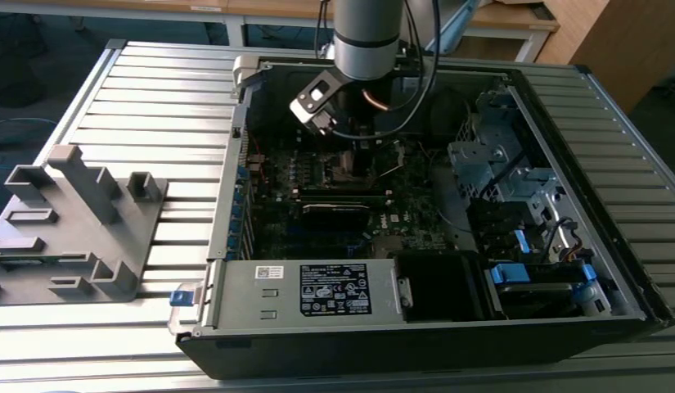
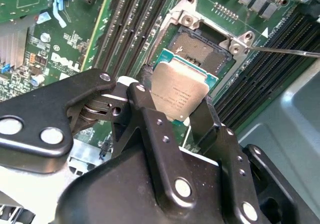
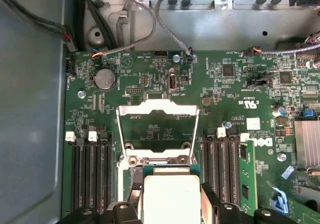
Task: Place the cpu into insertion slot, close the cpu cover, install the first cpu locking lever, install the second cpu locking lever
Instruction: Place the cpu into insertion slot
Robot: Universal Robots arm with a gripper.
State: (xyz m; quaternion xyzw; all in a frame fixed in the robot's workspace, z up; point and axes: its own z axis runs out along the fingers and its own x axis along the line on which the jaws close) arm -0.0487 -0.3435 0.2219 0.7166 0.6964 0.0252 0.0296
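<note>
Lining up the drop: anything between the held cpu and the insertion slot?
No. In the second wrist view the gripper holds the cpu by the open insertion slot, nothing between.

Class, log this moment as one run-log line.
hand: shut on chip | chip: at socket, unseated | cover: open

Silver-tan cpu (image 2: 179, 95), green motherboard (image 3: 225, 91)

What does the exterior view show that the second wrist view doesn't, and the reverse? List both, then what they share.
Exterior view: the whole open computer case on a slatted table, its labelled power supply, and a grey fixture on the exterior view's left. Second wrist view: the gripper clamping the chip close by the open socket, beside memory slots. Shared: the green circuit board.
</note>
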